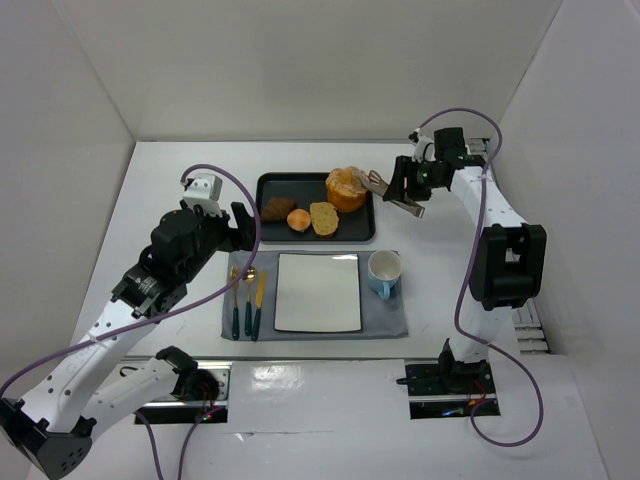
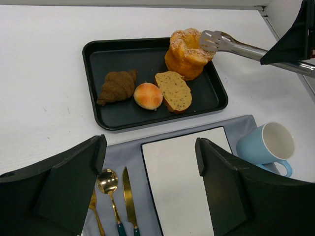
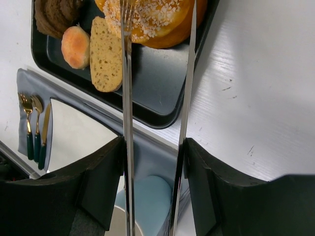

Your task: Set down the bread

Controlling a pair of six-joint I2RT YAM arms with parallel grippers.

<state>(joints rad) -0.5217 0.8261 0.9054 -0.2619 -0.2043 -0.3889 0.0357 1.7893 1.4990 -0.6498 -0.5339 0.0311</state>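
The bread (image 1: 346, 188), a puffy golden-orange loaf with a pale cracked top, sits in the far right corner of the black tray (image 1: 270, 182). It also shows in the left wrist view (image 2: 187, 53) and the right wrist view (image 3: 152, 17). My right gripper (image 1: 405, 190) (image 3: 153, 147) holds metal tongs (image 2: 236, 45) (image 3: 127, 98). One tong tip lies over the loaf's top and the other runs along its right side. My left gripper (image 1: 238, 222) (image 2: 150, 147) is open and empty to the left of the tray.
The tray also holds a brown croissant (image 2: 117, 86), a small round bun (image 2: 148, 95) and a flat bread slice (image 2: 173, 90). On the grey placemat (image 1: 390, 320) are the plate (image 1: 317, 292), a blue cup (image 1: 384, 272) and gold cutlery (image 1: 246, 295).
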